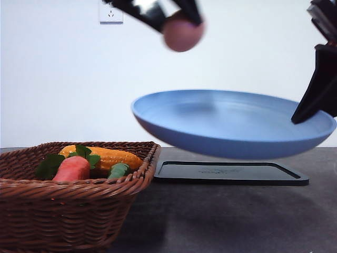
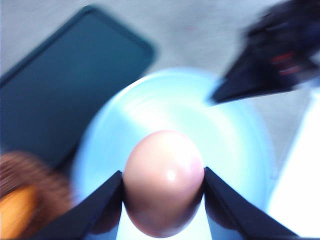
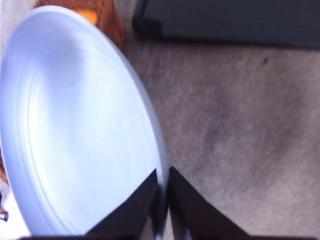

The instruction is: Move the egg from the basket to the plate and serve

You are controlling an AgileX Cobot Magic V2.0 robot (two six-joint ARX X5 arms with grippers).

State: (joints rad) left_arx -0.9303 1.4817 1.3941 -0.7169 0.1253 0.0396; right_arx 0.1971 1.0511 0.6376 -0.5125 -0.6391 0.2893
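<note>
The egg (image 1: 182, 32) hangs high in the air, pinched at its two sides by the left gripper (image 2: 164, 181), whose jaws are closed just to the egg's width; in the left wrist view its long axis runs along the fingers, blunt end out past the tips. Directly below it lies the plate (image 1: 231, 118), also off the table, gripped at its far right rim by the right gripper (image 3: 163, 192) — jaws nearly shut, the thin rim between them. From the front the egg sits over the plate's left part, clearly above it and not touching; the left wrist view shows it over the bowl. So the coming move looks like a straight descent by the left arm, with the plate tilted slightly. The basket (image 1: 79, 211) sits at the near left holding vegetables, and a black tray (image 1: 231, 174) lies on the table (image 1: 231, 221) under the plate.
</note>
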